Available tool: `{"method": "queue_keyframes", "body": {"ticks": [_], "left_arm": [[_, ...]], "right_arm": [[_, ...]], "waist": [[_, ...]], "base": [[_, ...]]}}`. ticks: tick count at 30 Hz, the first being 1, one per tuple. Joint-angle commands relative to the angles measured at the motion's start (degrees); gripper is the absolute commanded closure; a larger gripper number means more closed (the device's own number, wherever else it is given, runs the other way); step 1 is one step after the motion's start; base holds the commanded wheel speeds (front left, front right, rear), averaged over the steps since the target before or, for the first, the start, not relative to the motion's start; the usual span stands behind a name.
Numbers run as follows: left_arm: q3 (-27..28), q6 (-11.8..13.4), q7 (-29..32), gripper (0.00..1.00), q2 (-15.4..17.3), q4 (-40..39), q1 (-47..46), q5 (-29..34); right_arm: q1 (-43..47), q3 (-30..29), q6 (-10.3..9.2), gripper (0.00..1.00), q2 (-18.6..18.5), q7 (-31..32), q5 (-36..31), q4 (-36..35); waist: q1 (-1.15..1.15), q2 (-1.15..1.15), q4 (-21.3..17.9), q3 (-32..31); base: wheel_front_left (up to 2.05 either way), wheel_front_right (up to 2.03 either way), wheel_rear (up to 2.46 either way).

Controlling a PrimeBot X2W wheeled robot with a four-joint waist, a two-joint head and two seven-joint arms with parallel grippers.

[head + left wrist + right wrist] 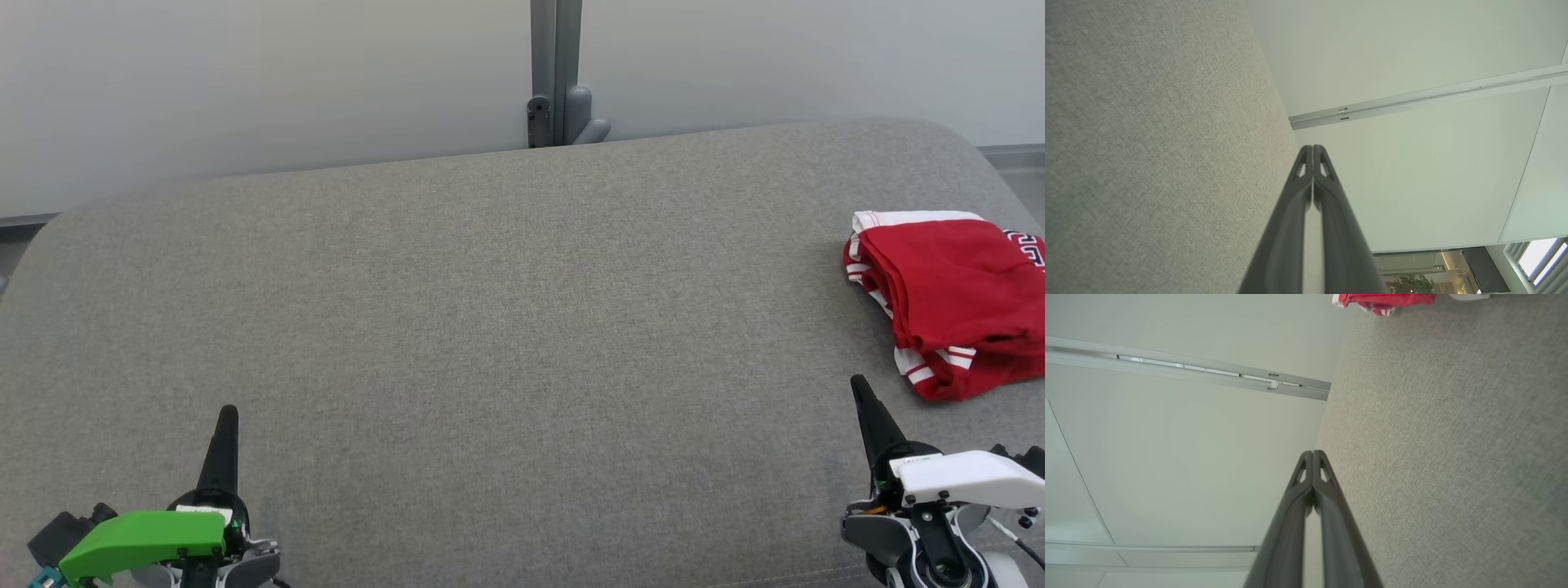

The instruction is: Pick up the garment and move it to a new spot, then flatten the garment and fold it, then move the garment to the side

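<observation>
We see the folded red-and-white garment (955,302) at the grey fabric table's (490,327) right edge. Our left end effector (229,416) and right end effector (860,388) are pinched shut, empty, near the front edge.

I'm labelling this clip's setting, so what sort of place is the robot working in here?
Likely an office or lab test bay: a grey fabric-covered surface against plain pale partition panels joined by a metal post, with a plant beyond.
</observation>
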Motion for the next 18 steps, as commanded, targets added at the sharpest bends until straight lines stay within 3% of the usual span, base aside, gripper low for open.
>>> {"method": "queue_keyframes", "body": {"ticks": [1,18], "left_arm": [[0.34,-0.16,0.35,1.00,0.27,-0.41,-1.31,-1.58],[1.27,-0.18,2.22,1.00,0.10,-0.48,-2.30,-7.87]], "right_arm": [[-0.80,0.05,0.03,1.00,-0.40,0.38,1.60,-0.45],[-1.33,0.24,0.02,1.00,-0.49,2.14,9.64,-0.50]], "waist": [[0.00,0.51,0.00,0.01],[0.00,0.60,0.00,0.11]], "base": [[0.00,0.00,0.00],[0.00,0.00,0.00]]}}
